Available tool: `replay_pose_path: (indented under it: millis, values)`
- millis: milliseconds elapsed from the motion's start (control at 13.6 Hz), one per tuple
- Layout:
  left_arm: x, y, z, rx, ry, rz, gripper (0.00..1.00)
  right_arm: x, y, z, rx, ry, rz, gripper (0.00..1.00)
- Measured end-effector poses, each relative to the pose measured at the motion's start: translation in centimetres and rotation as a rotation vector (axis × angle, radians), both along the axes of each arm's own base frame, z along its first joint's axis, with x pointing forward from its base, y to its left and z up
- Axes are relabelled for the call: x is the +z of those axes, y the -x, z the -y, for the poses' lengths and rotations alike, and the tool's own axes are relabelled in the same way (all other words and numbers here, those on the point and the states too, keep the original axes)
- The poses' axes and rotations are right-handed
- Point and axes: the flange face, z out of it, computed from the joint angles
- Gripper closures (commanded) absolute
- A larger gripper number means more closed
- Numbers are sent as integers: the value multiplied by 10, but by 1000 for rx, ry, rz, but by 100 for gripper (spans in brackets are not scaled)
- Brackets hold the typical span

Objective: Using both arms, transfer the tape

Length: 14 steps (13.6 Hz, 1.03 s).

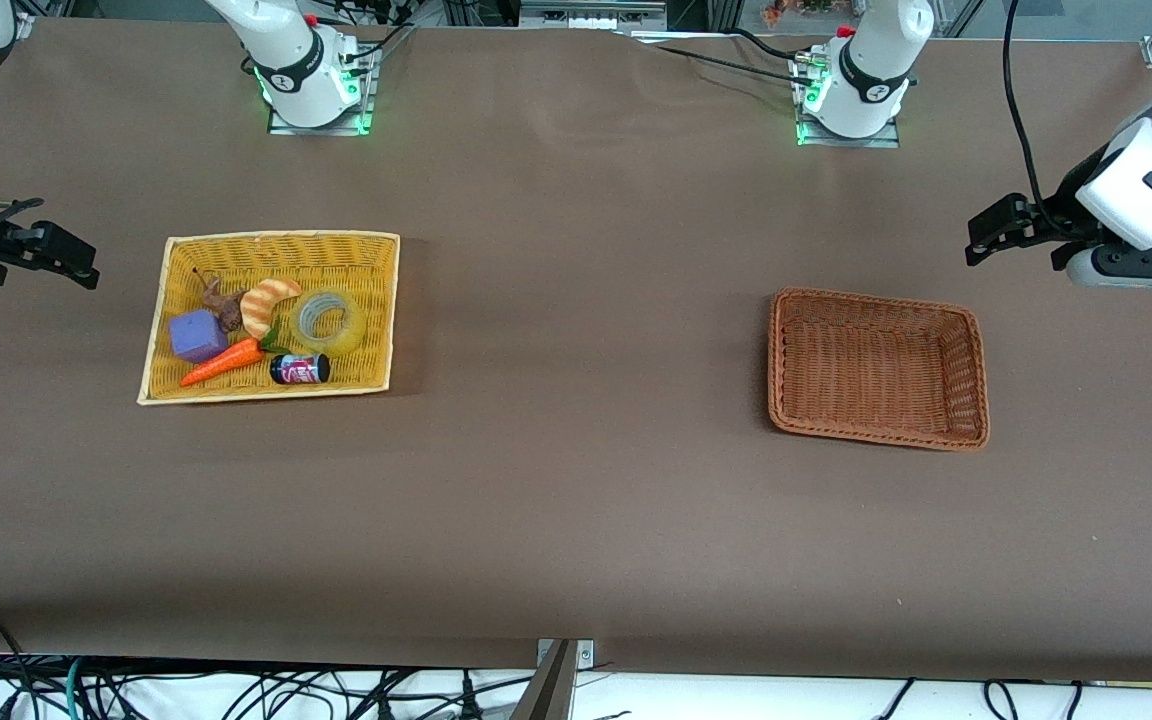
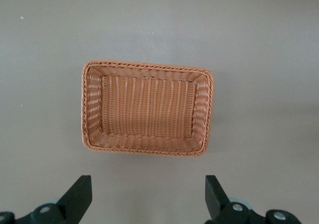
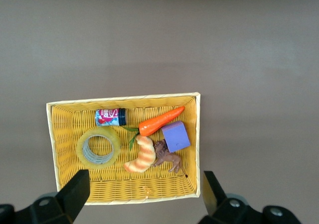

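Both pincers hang spread wide and bare: the left pincer (image 2: 148, 199) at the frame's right edge above the bench (image 1: 576, 500), the right pincer (image 3: 144, 199) at its left edge. The tape (image 1: 330, 320), a yellowish ring, lies flat in the yellow basket (image 1: 168, 330), mid-left

The can's (image 3: 110, 117) pink label has words too small to read. The brown toy (image 3: 167, 159) (some animal) lies beside the croissant (image 3: 142, 155), its legs and tail in view.
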Motion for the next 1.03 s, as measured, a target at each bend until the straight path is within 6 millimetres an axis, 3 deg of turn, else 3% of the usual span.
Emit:
replay_pose_path:
  millis: [1026]
  values:
    - [-2,0,-4,7,-1,-11,0,0,3,-1,1,2,-25,0]
